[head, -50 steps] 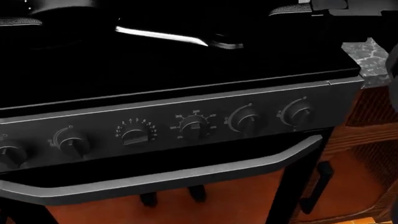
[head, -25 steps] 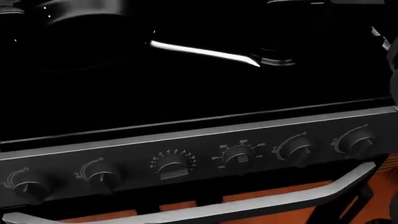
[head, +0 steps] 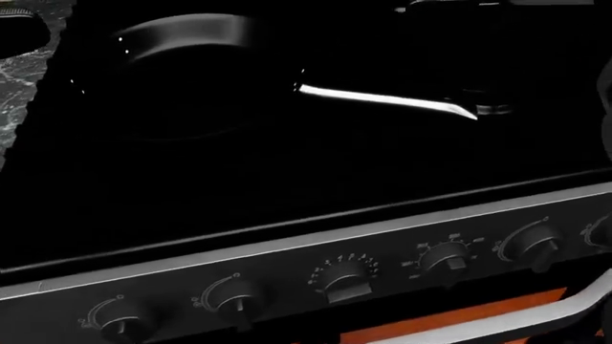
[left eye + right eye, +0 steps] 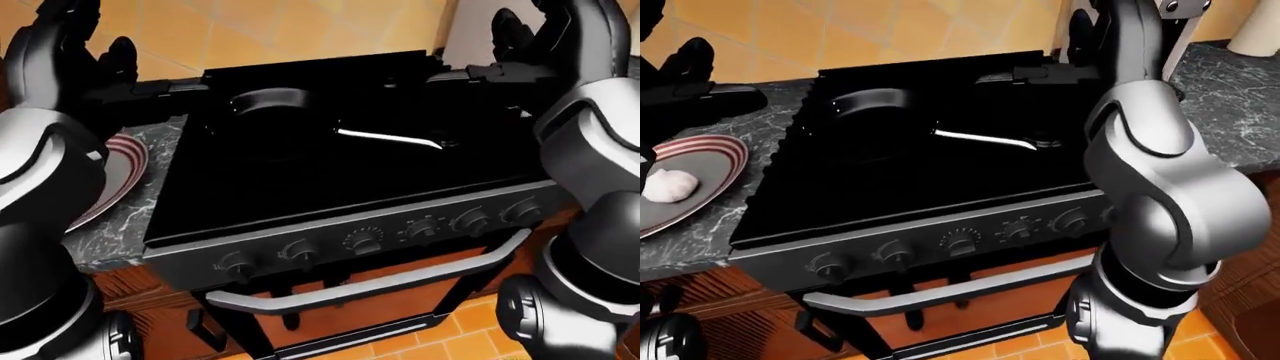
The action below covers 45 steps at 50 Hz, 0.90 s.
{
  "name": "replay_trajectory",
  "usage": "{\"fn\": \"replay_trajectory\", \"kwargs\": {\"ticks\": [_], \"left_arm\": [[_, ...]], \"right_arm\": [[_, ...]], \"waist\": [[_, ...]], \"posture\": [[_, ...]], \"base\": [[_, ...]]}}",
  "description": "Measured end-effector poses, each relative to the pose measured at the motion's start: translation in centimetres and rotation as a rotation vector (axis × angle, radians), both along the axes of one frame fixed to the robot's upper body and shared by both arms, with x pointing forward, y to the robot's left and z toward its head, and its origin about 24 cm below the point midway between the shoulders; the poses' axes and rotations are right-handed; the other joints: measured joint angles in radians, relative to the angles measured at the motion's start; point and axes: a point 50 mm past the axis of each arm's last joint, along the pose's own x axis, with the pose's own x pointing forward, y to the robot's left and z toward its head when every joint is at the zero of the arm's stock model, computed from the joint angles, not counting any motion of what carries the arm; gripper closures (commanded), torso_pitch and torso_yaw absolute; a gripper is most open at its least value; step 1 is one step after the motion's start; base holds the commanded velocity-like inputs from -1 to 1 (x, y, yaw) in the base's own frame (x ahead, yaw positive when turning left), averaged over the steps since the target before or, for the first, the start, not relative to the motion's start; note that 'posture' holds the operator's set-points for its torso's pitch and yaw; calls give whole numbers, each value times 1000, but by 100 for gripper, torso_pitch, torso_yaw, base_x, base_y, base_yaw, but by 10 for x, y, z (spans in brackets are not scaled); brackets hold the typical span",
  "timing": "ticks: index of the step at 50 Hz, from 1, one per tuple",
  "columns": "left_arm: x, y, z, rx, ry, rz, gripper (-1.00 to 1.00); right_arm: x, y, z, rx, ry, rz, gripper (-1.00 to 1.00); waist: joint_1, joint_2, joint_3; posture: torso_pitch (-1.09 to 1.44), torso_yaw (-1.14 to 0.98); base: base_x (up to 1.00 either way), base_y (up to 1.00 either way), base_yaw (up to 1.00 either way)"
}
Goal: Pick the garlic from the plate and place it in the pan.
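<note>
The garlic (image 4: 667, 184) is a white lump lying on a grey plate with red rings (image 4: 724, 154), on the counter left of the stove in the right-eye view. My left arm hides most of the plate in the left-eye view (image 4: 125, 166). The black pan (image 4: 872, 106) sits on the stove's upper left, its silver handle (image 4: 982, 138) pointing right. The pan also shows in the head view (image 3: 181, 61). My left hand (image 4: 85, 37) is raised, open and empty above the plate. My right hand (image 4: 542, 24) is raised, open and empty over the stove's upper right corner.
The black stove (image 4: 330, 180) has a row of knobs (image 4: 362, 241) and a grey oven door handle (image 4: 380, 283). Dark marble counter (image 4: 1230, 82) runs on both sides. A white object (image 4: 1258, 30) stands at the top right. Wooden cabinets are below.
The whole head view has shifted, so the camera has moved left. The pan, its handle and the knobs slid right in the picture. A strip of marble counter now shows at the left edge.
</note>
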Motion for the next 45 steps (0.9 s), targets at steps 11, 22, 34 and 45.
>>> {"fn": "replay_trajectory", "kwargs": {"ticks": [11, 22, 34, 45], "left_arm": [[0, -5, 0, 6, -2, -25, -100], [2, -1, -4, 1, 16, -5, -100], [2, -1, -4, -4, 11, 1, -100], [0, -7, 0, 8, -5, -32, -100]], "right_arm": [[2, -5, -3, 4, 15, -23, -100], [3, 0, -5, 0, 24, 8, -100], [5, 1, -7, -1, 29, 13, -100], [3, -7, -5, 9, 19, -31, -100]], "waist": [[-9, 78, 6], [16, 78, -5], [-3, -26, 4], [-2, 58, 0]], "posture": [[0, 0], [0, 0], [0, 0], [0, 0]], "base": [[0, 29, 0], [0, 8, 30], [0, 6, 41], [0, 21, 0]]}}
